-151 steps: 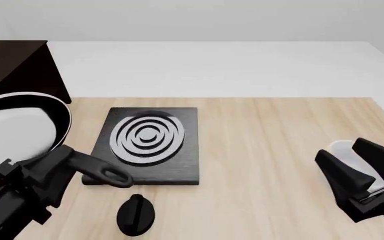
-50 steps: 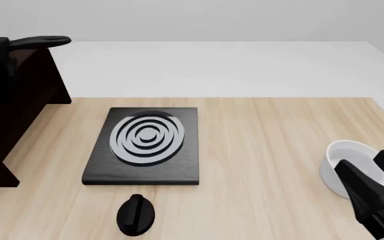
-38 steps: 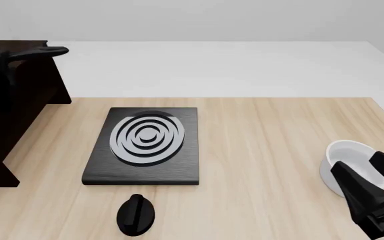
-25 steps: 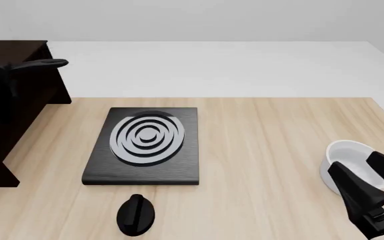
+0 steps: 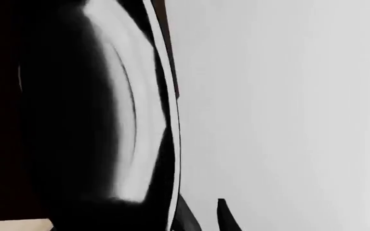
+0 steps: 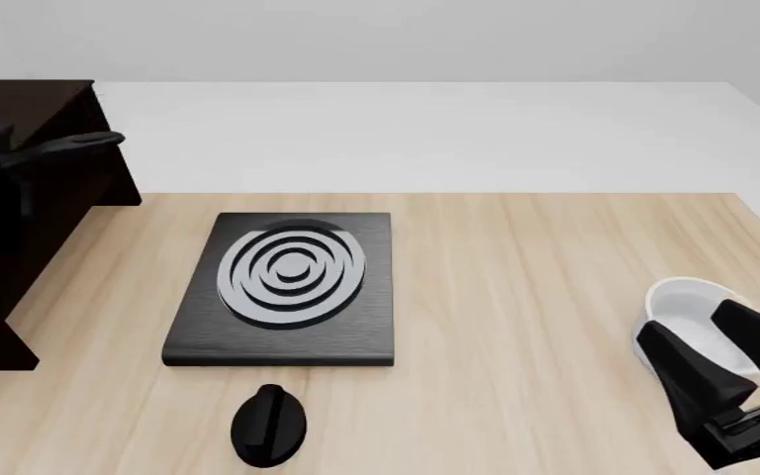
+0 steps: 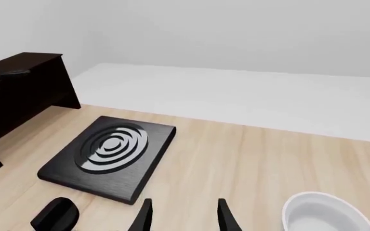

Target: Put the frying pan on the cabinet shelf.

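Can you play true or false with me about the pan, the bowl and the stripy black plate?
1. The frying pan sits on the black square plate. False: the plate carries nothing; the pan is up by the cabinet at the far left.
2. The white bowl is near the right gripper. True.
3. The right gripper's jaws hold the bowl. False: they are open and hold nothing.
4. A black knob lies on the table in front of the plate. True.

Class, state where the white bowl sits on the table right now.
Front view: the white bowl stands near the table's right edge, just beyond the right gripper.
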`<action>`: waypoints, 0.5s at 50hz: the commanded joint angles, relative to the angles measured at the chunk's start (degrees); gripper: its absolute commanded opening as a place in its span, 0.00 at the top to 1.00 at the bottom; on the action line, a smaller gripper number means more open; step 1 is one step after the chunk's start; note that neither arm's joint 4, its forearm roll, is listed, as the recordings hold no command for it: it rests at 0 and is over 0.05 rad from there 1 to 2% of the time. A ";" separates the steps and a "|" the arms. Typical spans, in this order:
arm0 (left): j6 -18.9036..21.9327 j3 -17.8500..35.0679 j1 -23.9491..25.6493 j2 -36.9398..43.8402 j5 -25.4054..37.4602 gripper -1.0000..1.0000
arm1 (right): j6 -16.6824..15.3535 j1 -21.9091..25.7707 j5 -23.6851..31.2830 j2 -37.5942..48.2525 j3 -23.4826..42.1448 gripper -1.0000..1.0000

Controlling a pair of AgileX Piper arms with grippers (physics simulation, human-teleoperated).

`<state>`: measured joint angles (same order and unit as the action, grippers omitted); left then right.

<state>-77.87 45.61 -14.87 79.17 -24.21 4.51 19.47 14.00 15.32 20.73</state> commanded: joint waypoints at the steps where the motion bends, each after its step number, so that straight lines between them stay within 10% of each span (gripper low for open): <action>1: 0.35 -0.42 -0.41 0.01 -1.76 0.00 | -0.03 0.16 -0.50 0.35 -0.40 0.00; 25: 0.17 -4.49 -0.40 -0.45 -5.07 0.00 | 0.16 0.09 -0.20 0.57 -0.30 0.00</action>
<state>-77.94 43.21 -15.26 79.34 -27.96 4.60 19.63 13.70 15.84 20.35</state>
